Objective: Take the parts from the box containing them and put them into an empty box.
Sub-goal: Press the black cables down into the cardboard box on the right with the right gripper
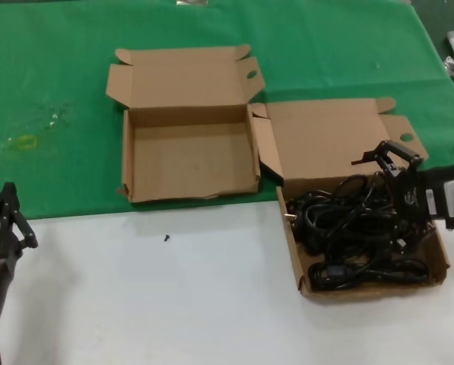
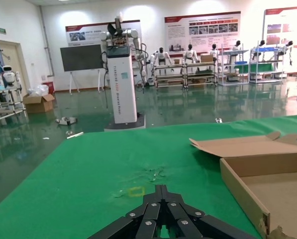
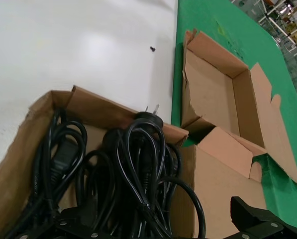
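Note:
The parts, black power cords [image 1: 348,228], lie tangled in the right-hand cardboard box [image 1: 291,236], lid flat behind it. My right gripper [image 1: 388,157] hovers open over that box's far side, just above the cords. In the right wrist view the cords [image 3: 133,164] fill the box [image 3: 29,149] and loop up between the wide-spread fingers of the right gripper [image 3: 158,226]. The empty box [image 1: 188,152] stands to the left on the green cloth, also seen as the empty box [image 3: 213,94] and the empty box [image 2: 267,184]. My left gripper [image 1: 6,217] is parked shut at the table's left side, its tips [image 2: 161,188] pressed together.
A green cloth [image 1: 325,46] covers the far half of the table; the near half is white surface [image 1: 173,289]. A small black speck [image 1: 166,238] lies on the white part. A yellowish mark [image 1: 25,141] sits on the cloth at left.

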